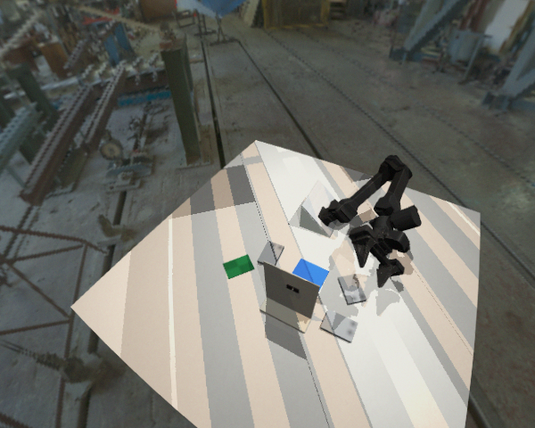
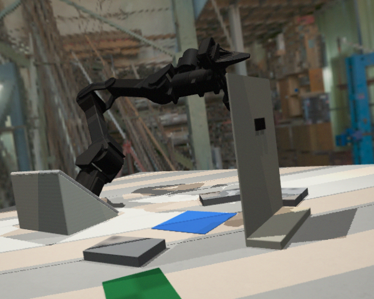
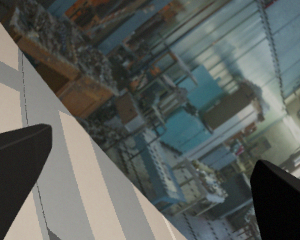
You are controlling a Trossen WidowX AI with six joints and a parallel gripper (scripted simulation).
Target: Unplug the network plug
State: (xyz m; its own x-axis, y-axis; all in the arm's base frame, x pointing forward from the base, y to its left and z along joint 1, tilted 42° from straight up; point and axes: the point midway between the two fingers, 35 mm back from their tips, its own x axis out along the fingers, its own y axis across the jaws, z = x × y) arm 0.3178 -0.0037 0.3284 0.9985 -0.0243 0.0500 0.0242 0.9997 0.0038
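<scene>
The upright grey panel (image 1: pixel 282 301) (image 2: pixel 256 174) shows its face with the foot in the top and exterior views. A small black opening (image 1: pixel 292 288) (image 2: pixel 259 123) is in that face. The plug and its tab cannot be made out; the panel's other side, toward the arm, is hidden. My gripper (image 1: pixel 371 273) (image 2: pixel 238 81) (image 3: pixel 154 155) is open, its fingers wide apart with nothing between them, raised above the table on the arm's side of the panel. A blue square (image 1: pixel 310 272) (image 2: pixel 193 221) lies beside the panel on the arm's side. A green square (image 1: pixel 238 266) (image 2: pixel 140 284) lies farther off.
A grey wedge block (image 1: pixel 310 221) (image 2: pixel 40 202) stands near the arm. Flat grey slabs lie around the panel: one (image 1: pixel 271 253) (image 2: pixel 124 251) between the wedge and green square, another (image 1: pixel 351 291) below the gripper, and a third (image 1: pixel 339 325) (image 2: pixel 295 197) beyond the panel's other edge.
</scene>
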